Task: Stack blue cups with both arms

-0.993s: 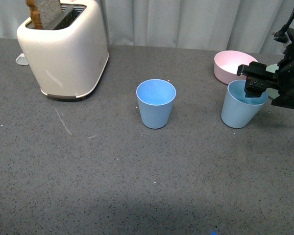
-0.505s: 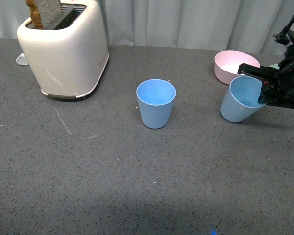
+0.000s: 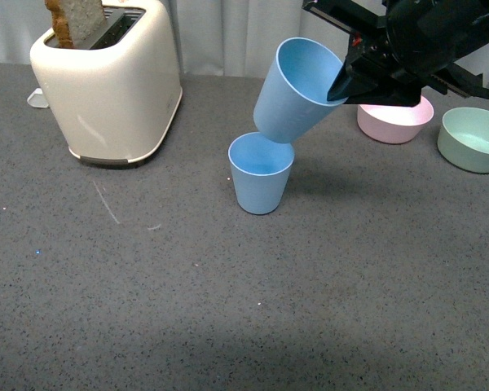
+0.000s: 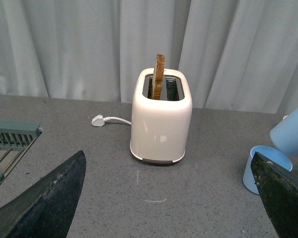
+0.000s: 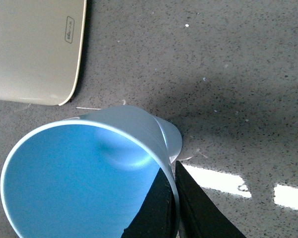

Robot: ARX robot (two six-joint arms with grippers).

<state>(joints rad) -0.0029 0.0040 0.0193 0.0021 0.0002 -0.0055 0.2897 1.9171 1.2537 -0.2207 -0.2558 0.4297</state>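
Note:
A light blue cup (image 3: 261,175) stands upright at the middle of the table. A second blue cup (image 3: 297,90) hangs tilted above it, its base just over the standing cup's rim. My right gripper (image 3: 346,81) is shut on that cup's rim. In the right wrist view the held cup (image 5: 84,178) fills the lower left, with its wall pinched between the right gripper (image 5: 173,171) fingers. My left gripper (image 4: 164,208) is open, well apart from both cups. The left wrist view shows the standing cup (image 4: 260,168) and the held cup (image 4: 293,131) at its edge.
A cream toaster (image 3: 106,81) with a slice of toast (image 3: 73,20) stands at the back left. A pink bowl (image 3: 395,120) and a green bowl (image 3: 473,138) sit at the back right. A white plug (image 4: 98,120) lies beside the toaster, and a grey-green rack (image 4: 10,136) lies further off.
My right arm has lifted its blue cup from beside the pink bowl and carried it up and to the left, over the standing cup. The green bowl is now uncovered.

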